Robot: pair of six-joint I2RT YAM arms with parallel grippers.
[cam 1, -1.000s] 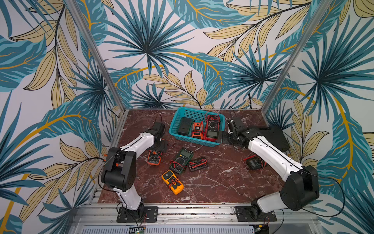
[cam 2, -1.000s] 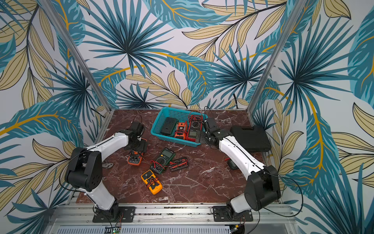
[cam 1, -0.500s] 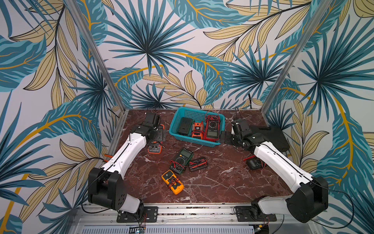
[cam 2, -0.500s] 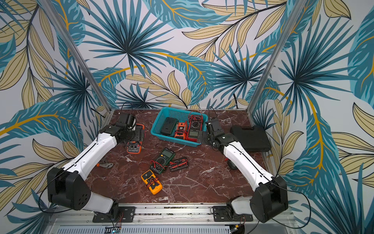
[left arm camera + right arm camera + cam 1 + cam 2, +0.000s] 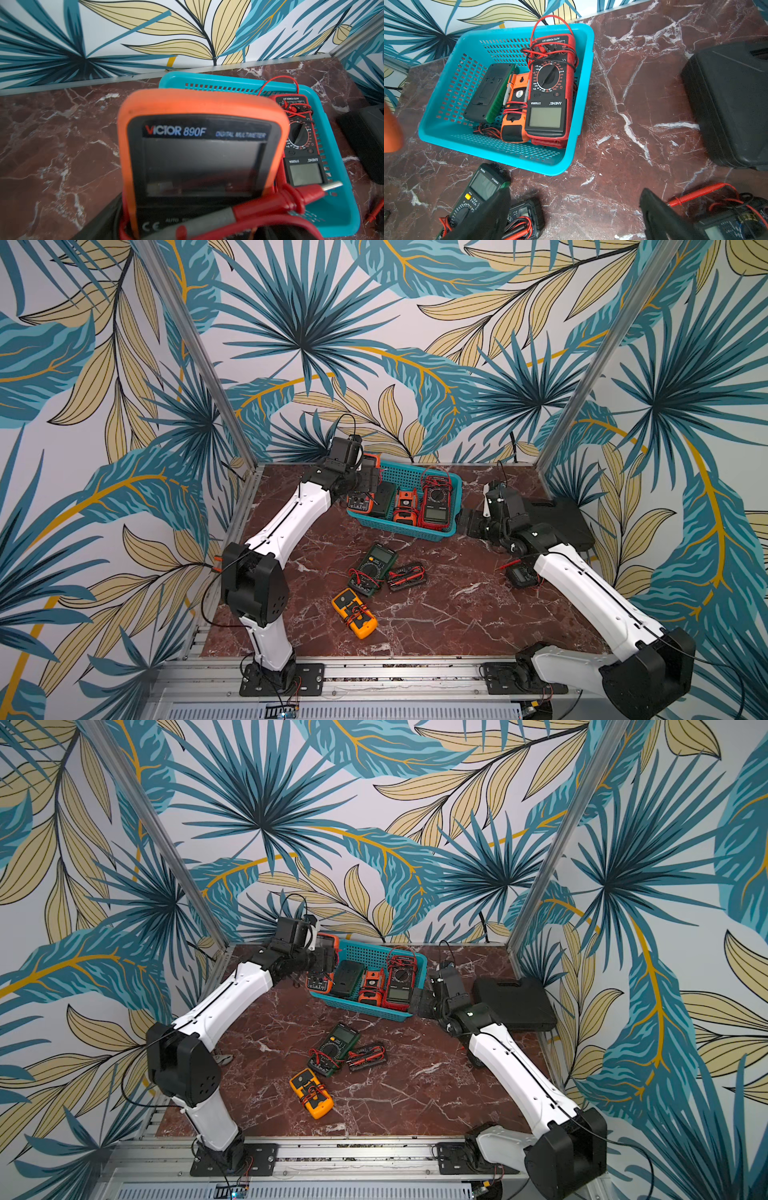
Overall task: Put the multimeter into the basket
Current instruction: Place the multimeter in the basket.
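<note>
Leafy wallpaper (image 5: 291,323) is ringing a red marble surface (image 5: 457,614), and the left tool (image 5: 366,484) is clamping an orange Victor multimeter (image 5: 199,145) across its lower body, jaws part-spread around it, holding it raised at the left end of the teal basket (image 5: 399,530); whether it is clearing the rim I cannot tell. The right tool (image 5: 466,526) is hanging wide open, empty, by the other end. I'm judging the meter rigid and fairly hefty, rubbery sleeve gripping well at the sides, screen fragile, red probe (image 5: 301,196) ready to snag. Its face is reading "VICTOR 890F DIGITAL MULTIMETER" plus CE; the red meter (image 5: 548,83) in the basket is showing "ANENG DT9205A" and "AUTO POWER OFF".
</note>
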